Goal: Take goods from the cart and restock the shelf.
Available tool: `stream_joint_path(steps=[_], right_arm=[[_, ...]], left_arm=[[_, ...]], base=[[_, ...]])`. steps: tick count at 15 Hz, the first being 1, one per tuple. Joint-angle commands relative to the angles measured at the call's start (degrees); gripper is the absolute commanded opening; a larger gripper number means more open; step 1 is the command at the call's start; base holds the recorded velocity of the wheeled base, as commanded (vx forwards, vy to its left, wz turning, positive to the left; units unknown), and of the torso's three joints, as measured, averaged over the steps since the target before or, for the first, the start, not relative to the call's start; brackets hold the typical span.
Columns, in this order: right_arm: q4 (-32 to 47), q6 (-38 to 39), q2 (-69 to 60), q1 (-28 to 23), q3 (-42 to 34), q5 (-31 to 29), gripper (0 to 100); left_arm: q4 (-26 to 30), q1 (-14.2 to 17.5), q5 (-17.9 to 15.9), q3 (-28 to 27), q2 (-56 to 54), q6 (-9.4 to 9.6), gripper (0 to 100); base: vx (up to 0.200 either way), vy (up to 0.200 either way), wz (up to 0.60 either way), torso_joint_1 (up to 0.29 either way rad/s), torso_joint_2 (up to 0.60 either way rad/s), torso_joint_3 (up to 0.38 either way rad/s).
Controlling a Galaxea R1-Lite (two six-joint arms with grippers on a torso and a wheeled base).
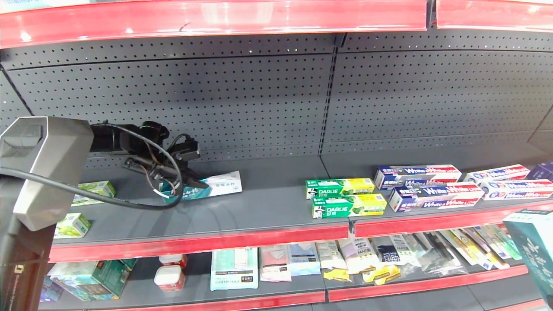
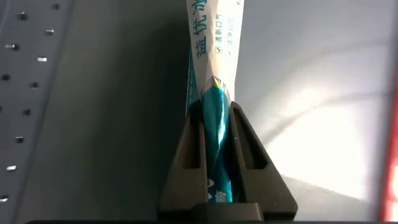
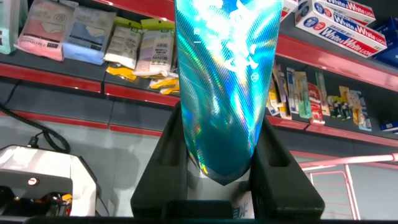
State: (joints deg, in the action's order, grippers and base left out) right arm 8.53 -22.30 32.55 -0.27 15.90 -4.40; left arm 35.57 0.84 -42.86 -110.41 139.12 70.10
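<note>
The middle shelf is partly filled. Its right half carries a row of blue-and-white cartons and, just beside them, two green-and-yellow cartons. The stretch to the left of these is mostly bare deck.

A shimmering teal carton hangs at the robot's right, in front of the shelving and below the level of the middle shelf, not yet placed. The right end effector is clamped on that carton's lower end, with the jaws pressed against its two faces.

A teal-and-white carton lies lengthwise on the left part of the shelf, near the perforated back panel and apparently resting on the deck. The left end effector grips it around the middle, jaws closed on the narrow sides. Two small green boxes sit at the shelf's far left edge, well apart from the others.

By this reading, one delivery is still under way, with the carton being positioned. The second carton waits its turn, and the open deck suggests that more stock is to come.
</note>
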Motion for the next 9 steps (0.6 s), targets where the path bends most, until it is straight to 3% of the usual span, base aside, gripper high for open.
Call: stream_joint_path(steps=[1, 2, 5, 9], right_arm=[[0.0, 0.0, 0.0, 0.0, 0.0, 0.0, 0], [0.0, 0.0, 0.1, 0.0, 0.0, 0.0, 0], [0.0, -0.1, 0.2, 0.0, 0.0, 0.0, 0], [0.0, -0.1, 0.5, 0.0, 0.1, -0.1, 0]], left_arm=[[1.3, 0.9, -0.5, -0.7, -1.3, 1.71, 0], [1.7, 1.5, -0.7, -0.4, -1.6, 3.12, 0], [3.2, 2.4, -2.5, 0.3, -2.9, 4.26, 0], [7.1, 2.9, -6.3, 4.5, -5.4, 9.88, 0]], base=[[0.000, 0.000, 0.00, 0.000, 0.00, 0.000], [0.000, 0.000, 0.00, 0.000, 0.00, 0.000], [0.000, 0.000, 0.00, 0.000, 0.00, 0.000], [0.000, 0.000, 0.00, 0.000, 0.00, 0.000]])
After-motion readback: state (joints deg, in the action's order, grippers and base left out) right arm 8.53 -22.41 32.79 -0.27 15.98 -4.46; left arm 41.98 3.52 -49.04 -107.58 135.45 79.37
